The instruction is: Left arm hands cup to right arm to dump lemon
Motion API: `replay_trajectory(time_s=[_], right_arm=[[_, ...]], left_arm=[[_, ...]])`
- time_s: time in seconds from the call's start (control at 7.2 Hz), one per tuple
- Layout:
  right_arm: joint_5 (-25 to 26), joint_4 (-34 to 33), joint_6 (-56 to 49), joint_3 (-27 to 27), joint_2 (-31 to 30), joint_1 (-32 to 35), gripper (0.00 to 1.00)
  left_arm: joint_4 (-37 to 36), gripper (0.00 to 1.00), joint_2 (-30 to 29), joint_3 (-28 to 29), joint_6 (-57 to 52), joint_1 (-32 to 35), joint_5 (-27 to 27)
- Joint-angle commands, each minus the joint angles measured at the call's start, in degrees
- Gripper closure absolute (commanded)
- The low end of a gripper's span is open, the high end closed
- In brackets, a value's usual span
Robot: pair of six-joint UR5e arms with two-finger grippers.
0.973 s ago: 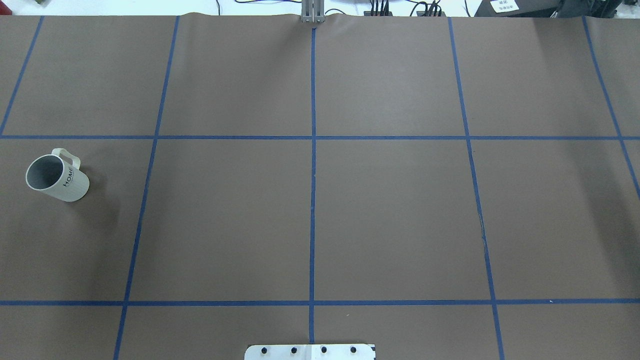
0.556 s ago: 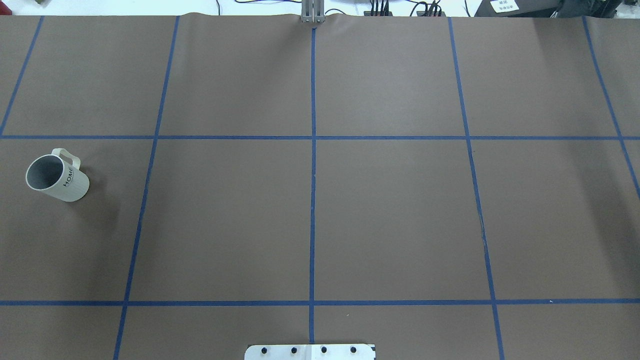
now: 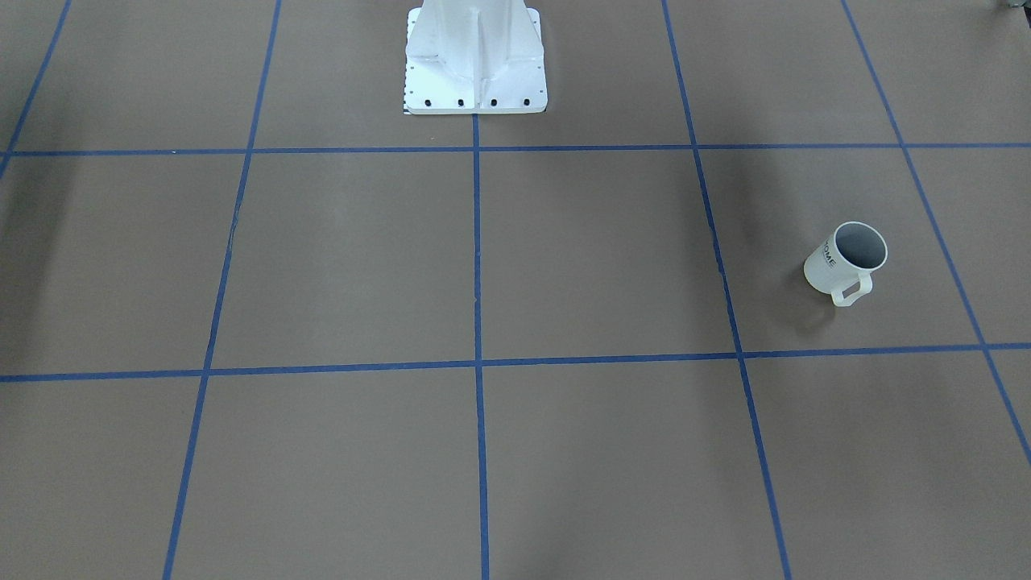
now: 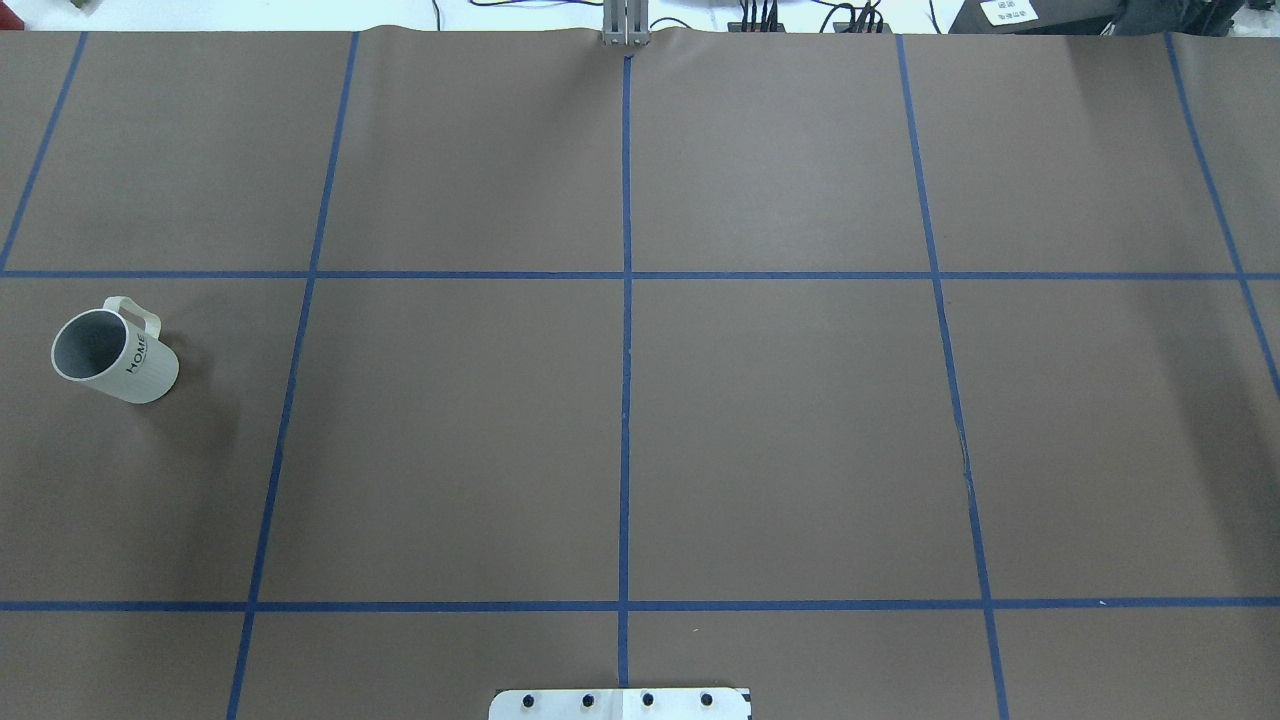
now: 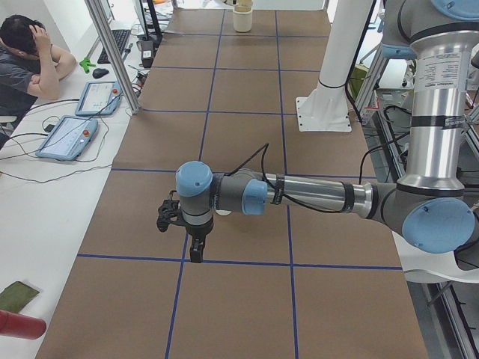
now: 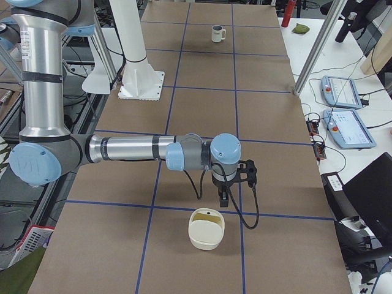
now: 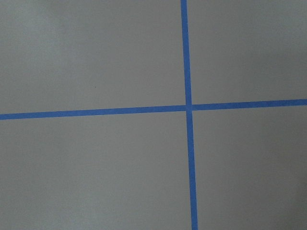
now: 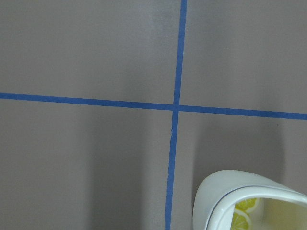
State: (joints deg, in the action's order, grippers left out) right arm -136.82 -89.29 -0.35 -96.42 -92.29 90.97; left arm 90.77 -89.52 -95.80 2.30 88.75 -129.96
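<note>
Where matte brown paper covers the table, blue tape rules it into squares. Two smooth silver, blue-capped arms stretch over it; whether the left tool or right tool is open cannot be told. A glossy white rounded-square dish lies just beside the right tool. The cup, off-white, cylindrical, square-handled, stands upright near the table's left end.

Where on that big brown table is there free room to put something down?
The squares either side of the centre tape line lie bare, from the base plate outward. Taken: the square with the cup at one end, and the cream bowl at the other.
</note>
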Motion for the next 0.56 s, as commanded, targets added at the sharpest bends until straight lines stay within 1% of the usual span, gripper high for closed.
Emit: replay_trajectory(time_s=[0.0,0.42], right_arm=[[0.0,0.0,0.0,0.1,-0.3,0.0,0.00],[0.1,0.0,0.0,0.1,-0.3,0.0,0.00]], left_arm=[[-0.1,0.00,-0.1,0.0,0.2,-0.1,-0.2],[-0.1,0.00,-0.1,0.0,0.7,-0.2,-0.2]])
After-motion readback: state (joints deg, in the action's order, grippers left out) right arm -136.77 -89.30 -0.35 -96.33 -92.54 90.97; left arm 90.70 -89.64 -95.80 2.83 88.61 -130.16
